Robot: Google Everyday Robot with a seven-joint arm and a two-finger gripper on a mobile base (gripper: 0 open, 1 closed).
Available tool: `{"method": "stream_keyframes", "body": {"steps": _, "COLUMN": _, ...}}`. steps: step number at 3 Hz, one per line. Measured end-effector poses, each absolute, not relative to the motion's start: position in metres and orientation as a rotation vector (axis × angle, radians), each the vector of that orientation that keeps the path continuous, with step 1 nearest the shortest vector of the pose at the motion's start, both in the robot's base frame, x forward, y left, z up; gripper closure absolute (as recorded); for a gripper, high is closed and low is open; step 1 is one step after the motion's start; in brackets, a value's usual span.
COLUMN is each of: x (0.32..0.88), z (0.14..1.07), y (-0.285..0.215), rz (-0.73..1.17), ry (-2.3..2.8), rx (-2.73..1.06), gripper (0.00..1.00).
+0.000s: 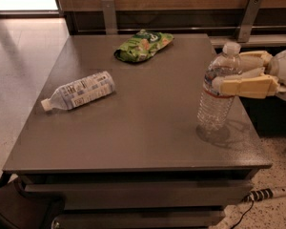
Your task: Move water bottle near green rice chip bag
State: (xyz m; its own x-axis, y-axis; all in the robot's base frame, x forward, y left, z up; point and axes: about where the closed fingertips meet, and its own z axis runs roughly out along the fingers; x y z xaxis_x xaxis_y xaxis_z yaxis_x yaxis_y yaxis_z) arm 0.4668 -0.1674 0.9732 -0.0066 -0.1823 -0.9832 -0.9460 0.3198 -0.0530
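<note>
I have the gripper (227,71) at the right edge of the table (152,123), its cream fingers (250,86) clamped on the upper body of the water bottle (216,101). The bottle is clear ribbed plastic with a white cap and a thin red-and-blue band, and it leans slightly. Its base is near the front-right corner; I cannot tell if it touches the top. The green rice chip bag (143,45) lies by the far edge, well apart. A white-labelled bottle (80,90) lies on its side near the left edge.
</note>
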Motion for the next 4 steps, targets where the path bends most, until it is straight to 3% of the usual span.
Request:
{"method": "stream_keyframes", "body": {"steps": 2, "x": 0.542, "z": 1.036, "y": -0.254, "rz": 0.609, "ry": 1.534, "rx": -0.942, "gripper": 1.0}}
{"method": "stream_keyframes", "body": {"steps": 4, "x": 0.663, "z": 1.064, "y": -0.291, "rz": 0.435, "ry": 1.509, "rx": -0.885, "gripper": 1.0}}
